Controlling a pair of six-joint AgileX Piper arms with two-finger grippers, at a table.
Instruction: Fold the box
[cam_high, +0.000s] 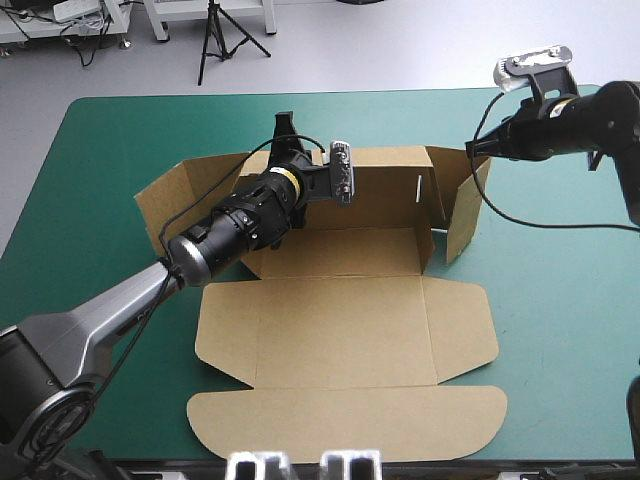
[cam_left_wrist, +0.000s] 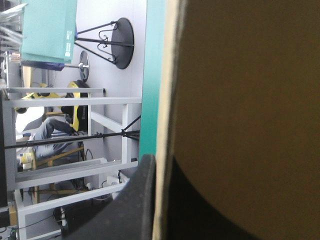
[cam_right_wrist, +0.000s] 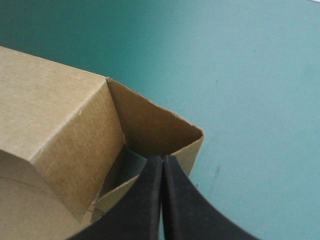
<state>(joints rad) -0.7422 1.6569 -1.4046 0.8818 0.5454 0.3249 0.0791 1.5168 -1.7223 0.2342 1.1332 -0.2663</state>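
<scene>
Box (cam_high: 340, 330) sits mid-table (cam_high: 90, 200), slightly toward the far edge. Roughly half done: back wall (cam_high: 385, 185) is up, left wall (cam_high: 175, 195) and right wall (cam_high: 462, 215) are raised but splayed and not tucked. The front panel and lid (cam_high: 350, 420) lie flat toward the table's near edge. Left to do: square and lock the walls.

Tray's long axis runs parallel to the table's far edge, with the lid's rounded flap pointing at the near edge.

Left gripper (cam_high: 285, 135) is clamped on the back wall's top edge (board between its fingers). Right gripper (cam_high: 472, 148) is shut on nothing above the right wall's top corner.
</scene>
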